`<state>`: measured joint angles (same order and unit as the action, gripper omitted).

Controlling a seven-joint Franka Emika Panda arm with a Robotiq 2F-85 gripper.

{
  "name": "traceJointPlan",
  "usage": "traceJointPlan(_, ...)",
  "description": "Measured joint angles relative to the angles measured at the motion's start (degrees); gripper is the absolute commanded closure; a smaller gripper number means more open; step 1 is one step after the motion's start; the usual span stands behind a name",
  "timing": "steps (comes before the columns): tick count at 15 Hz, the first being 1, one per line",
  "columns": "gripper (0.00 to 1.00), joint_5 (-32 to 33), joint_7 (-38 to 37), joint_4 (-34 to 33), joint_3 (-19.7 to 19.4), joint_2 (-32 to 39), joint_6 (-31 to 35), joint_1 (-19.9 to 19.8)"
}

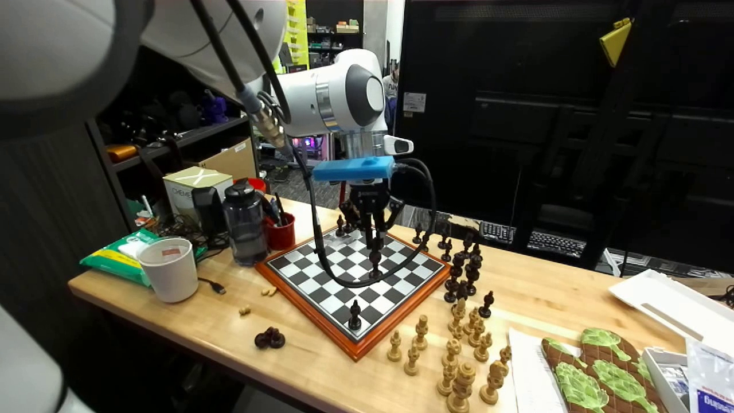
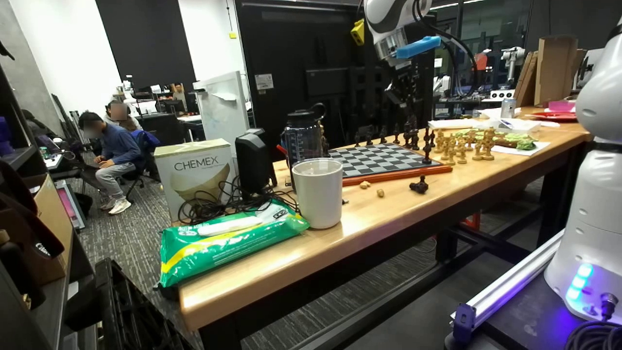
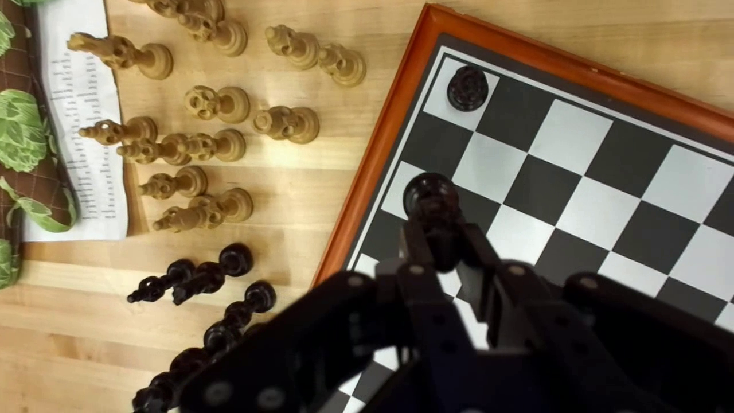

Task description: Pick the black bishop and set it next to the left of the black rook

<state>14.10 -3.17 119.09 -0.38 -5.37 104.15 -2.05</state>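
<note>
My gripper (image 1: 375, 243) is shut on a dark piece, which I take for the black bishop (image 1: 375, 265). Its head is hidden between the fingers (image 3: 417, 238), while its round base shows beyond the tips in the wrist view. The piece is over the chessboard (image 1: 304, 307), near one side edge; whether its base touches a square I cannot tell. A lone dark piece, apparently the black rook (image 1: 355, 315), stands upright on the white corner square. In the wrist view this rook (image 3: 467, 89) is two squares from the held piece along the same edge.
Beside the board stand several black pieces (image 1: 472, 269) and several light wooden pieces (image 1: 421, 332). A dark piece (image 1: 269, 338) lies near the table edge. A white mug (image 1: 169, 269), a water bottle (image 1: 245, 229) and a red cup (image 1: 281, 233) are on the opposite side.
</note>
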Motion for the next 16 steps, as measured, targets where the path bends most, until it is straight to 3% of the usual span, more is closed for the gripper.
traceJointPlan(16,0.95,0.00,0.03,0.48,0.99,0.03,-0.05,0.34)
